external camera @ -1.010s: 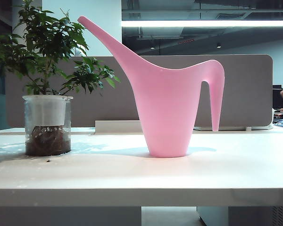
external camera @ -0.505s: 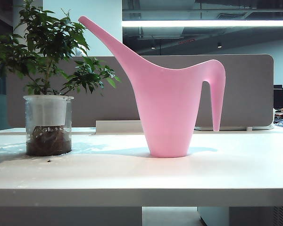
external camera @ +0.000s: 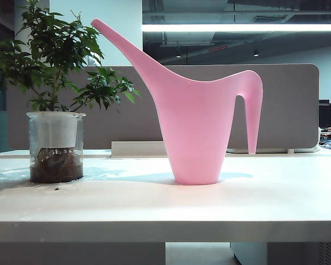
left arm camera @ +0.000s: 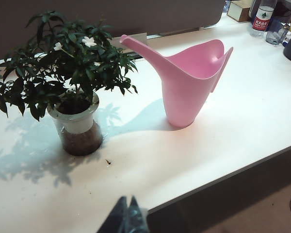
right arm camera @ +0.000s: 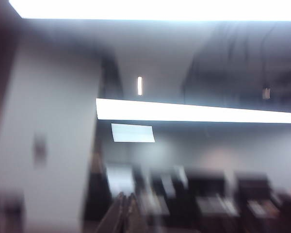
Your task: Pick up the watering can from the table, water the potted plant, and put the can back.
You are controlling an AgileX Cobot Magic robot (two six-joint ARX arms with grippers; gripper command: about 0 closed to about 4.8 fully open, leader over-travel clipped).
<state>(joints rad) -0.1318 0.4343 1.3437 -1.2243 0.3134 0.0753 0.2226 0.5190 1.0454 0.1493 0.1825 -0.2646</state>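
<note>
The pink watering can (external camera: 196, 132) stands upright in the middle of the white table (external camera: 154, 204), spout slanting up towards the potted plant (external camera: 55, 132) at the left. The left wrist view shows the can (left arm camera: 189, 82) and the plant (left arm camera: 75, 97) from above, both apart from my left gripper (left arm camera: 127, 201), which is shut and empty near the table's front edge. My right gripper (right arm camera: 126, 196) is shut on nothing; its blurred view faces the ceiling lights and the room, with no task object in it. Neither gripper shows in the exterior view.
A grey-beige divider panel (external camera: 287, 105) runs along the back of the table. Bottles (left arm camera: 262, 17) and a box (left arm camera: 240, 8) stand at the table's far corner. A small dark speck (left arm camera: 107, 161) lies on the table near the pot.
The can and the plant stand as before in the exterior view. No arm has come into that view.
</note>
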